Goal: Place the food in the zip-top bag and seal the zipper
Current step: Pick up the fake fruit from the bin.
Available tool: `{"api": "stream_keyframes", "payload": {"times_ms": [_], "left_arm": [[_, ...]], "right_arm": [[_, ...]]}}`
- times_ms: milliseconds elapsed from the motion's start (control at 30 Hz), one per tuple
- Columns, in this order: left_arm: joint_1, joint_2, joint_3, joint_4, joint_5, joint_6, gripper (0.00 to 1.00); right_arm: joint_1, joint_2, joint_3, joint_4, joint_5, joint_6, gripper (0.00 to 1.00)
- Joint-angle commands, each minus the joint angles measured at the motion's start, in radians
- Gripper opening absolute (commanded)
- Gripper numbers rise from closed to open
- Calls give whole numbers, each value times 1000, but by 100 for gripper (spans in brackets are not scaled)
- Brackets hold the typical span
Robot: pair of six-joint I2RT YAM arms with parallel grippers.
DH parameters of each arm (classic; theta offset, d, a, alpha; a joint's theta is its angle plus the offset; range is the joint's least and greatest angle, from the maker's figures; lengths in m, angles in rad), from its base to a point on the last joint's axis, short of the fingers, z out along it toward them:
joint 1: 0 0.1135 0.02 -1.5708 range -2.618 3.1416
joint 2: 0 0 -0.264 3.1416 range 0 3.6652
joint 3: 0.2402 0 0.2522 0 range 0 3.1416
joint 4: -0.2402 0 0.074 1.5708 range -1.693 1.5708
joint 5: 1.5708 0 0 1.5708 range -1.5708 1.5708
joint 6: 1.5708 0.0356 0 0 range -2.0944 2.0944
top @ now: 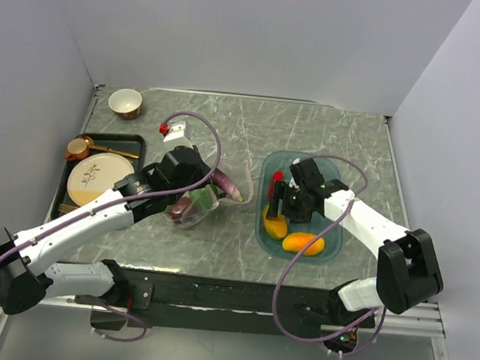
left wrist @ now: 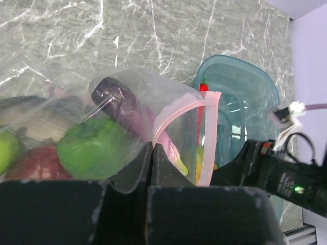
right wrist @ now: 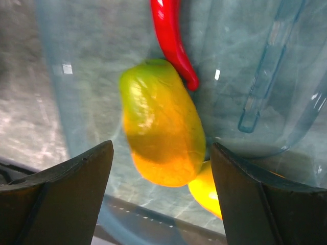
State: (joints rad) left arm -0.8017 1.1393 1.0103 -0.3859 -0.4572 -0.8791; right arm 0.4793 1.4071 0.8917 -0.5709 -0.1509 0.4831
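My left gripper [left wrist: 153, 145] is shut on the edge of the clear zip-top bag [left wrist: 76, 97], just below its pink zipper [left wrist: 179, 109], and holds the mouth open toward the tray. Inside the bag lie a purple eggplant [left wrist: 122, 104], a green pepper [left wrist: 94, 148], a green apple [left wrist: 6, 150] and a dark red apple [left wrist: 38, 163]. My right gripper [right wrist: 161, 153] is open inside the teal tray [top: 266, 170], its fingers [right wrist: 76, 173] on either side of an orange-yellow mango [right wrist: 161, 132] without touching it. A second mango [right wrist: 207, 191] lies against the first, and a red chili [right wrist: 171, 35] lies beyond them.
At the far left a black tray [top: 65, 189] carries a patterned cream plate [top: 100, 177] and a copper cup [top: 78, 147]. A small bowl [top: 125, 102] stands in the back left corner. Grey walls close in the marble table on three sides.
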Motion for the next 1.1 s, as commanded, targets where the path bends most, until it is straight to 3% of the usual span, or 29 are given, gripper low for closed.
{"api": "stream_keyframes", "payload": {"times_ms": [0,300,467,567,800,1067], "left_arm": [[2,-47,-2,30,2,9,1],[2,-33,2,59,41,34,1],[2,-42,-9,58,31,20,1],[2,-52,-13,61,20,17,1],[2,-41,-1,51,18,20,1],[2,-52,-16,53,17,11,1]], "right_arm": [[7,-40,-51,74,11,12,84],[7,-5,-76,140,-49,46,75],[7,24,-62,115,-59,29,62],[7,38,-57,114,-79,17,61],[7,18,-76,138,-88,26,80],[7,26,-66,132,-68,18,86]]}}
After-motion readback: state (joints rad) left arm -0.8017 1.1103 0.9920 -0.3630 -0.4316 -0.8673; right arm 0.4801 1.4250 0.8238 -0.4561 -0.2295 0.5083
